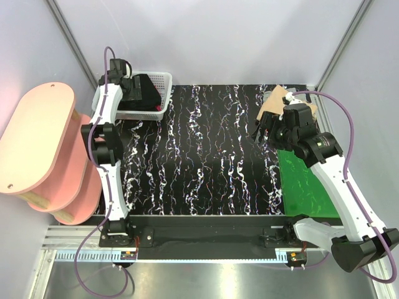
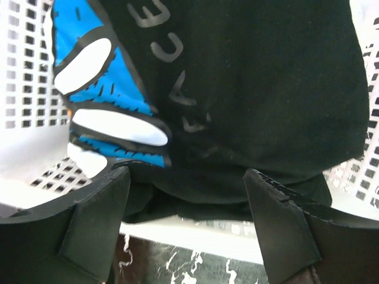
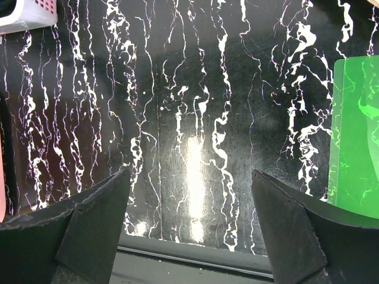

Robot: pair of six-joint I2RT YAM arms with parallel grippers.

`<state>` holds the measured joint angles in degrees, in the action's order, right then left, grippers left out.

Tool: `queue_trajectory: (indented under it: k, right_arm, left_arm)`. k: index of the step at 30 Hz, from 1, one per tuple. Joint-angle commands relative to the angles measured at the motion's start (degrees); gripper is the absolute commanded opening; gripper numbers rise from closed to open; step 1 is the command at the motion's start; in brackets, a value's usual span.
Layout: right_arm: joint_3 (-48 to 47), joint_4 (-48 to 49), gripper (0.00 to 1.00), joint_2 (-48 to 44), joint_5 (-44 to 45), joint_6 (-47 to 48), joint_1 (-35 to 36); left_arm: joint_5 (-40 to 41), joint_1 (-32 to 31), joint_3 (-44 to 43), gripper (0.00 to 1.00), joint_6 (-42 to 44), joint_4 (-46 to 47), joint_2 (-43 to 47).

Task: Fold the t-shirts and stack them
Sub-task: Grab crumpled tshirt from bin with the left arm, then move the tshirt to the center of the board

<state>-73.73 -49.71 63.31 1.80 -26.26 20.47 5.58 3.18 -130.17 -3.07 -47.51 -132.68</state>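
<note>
- Two tools in view, both spread wide, neither holding anything.
- The left tool (image 2: 186,180) is down in the white mesh basket (image 2: 23,89) at the far left corner of the desk (image 3: 195,89). Its fingers (image 2: 89,231) straddle the near edge of the black t-shirt (image 2: 254,89); cloth sits between them, but I see no pinch.
- The right tool (image 3: 189,183) hovers over bare desk with nothing between the jaws. The green board (image 3: 355,130) is just to its right.
- Step in hand, my read: the pick, getting the black t-shirt out of the basket so it can be laid flat. No folding done, nothing stacked.
- Next move calls for closing on a thick bunch of fabric rather than one layer, then lifting clear of the basket wall. The right tool would likely need to come across for a second corner.
- Black t-shirt: soft matte knit, heaped in loose folds, filling most of the basket. Its daisy print (image 2: 112,89) is blue with white petals and looks smooth, with grey lettering beside it.
- Basket: rigid white plastic with a square-hole lattice. It looks light, so it may ride up with the cloth.
- Desk: glossy black with white marble veining and a streak of glare.
- Green board: flat, rectangular, slight sheen.
- Probably the tan t-shirt (image 1: 280,98) at the far right corner, half hidden by the right arm; I can't be sure from the top view.
</note>
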Motion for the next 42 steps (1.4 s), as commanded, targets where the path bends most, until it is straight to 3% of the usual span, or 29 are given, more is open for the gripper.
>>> queue_trajectory:
  k: [1,4,5,7,14,21,29,35,40,42]
  right_arm:
    - [0.0,0.1,0.90,-0.9,-1.6,-0.6,0.2]
    - [0.1,0.1,0.90,-0.7,-1.7,-0.5,0.2]
    - [0.2,0.1,0.89,-0.6,-1.6,-0.5,0.2]
    - [0.2,0.1,0.89,0.0,-1.6,-0.5,0.2]
    - [0.3,0.6,0.87,0.3,-1.7,0.2,0.1]
    - [1.2,1.1,0.84,-0.8,-2.9,0.5,0.2]
    - [3.0,1.3,0.83,-2.6,-2.6,1.1,0.2]
    - [4.4,1.5,0.83,-3.4,-2.1,1.9,0.2]
    - [6.1,2.0,0.83,-4.4,-0.7,2.1,0.3]
    - [6.5,2.1,0.82,-4.8,-0.7,1.9,0.2]
  left_arm:
    - [-2.9,0.9,-2.5,0.80,0.5,4.2,-1.6]
    - [-2.5,0.9,-2.5,0.47,0.6,4.4,-1.6]
    - [-2.5,0.9,-2.5,0.22,0.6,4.4,-1.6]
    - [-2.4,1.0,-2.2,0.01,1.0,4.4,-1.5]
    - [-2.9,1.0,0.5,0.00,1.7,4.4,3.6]
    - [-4.5,-1.4,5.0,0.00,2.6,4.6,17.6]
    - [-7.3,-2.3,10.8,0.00,2.6,4.6,26.9]
    - [-7.2,-13.4,12.9,0.00,9.6,3.7,37.3]
    - [-6.2,-29.6,16.3,0.00,18.4,1.6,45.7]
    - [-5.8,-34.6,12.9,0.00,19.1,-2.9,45.9]
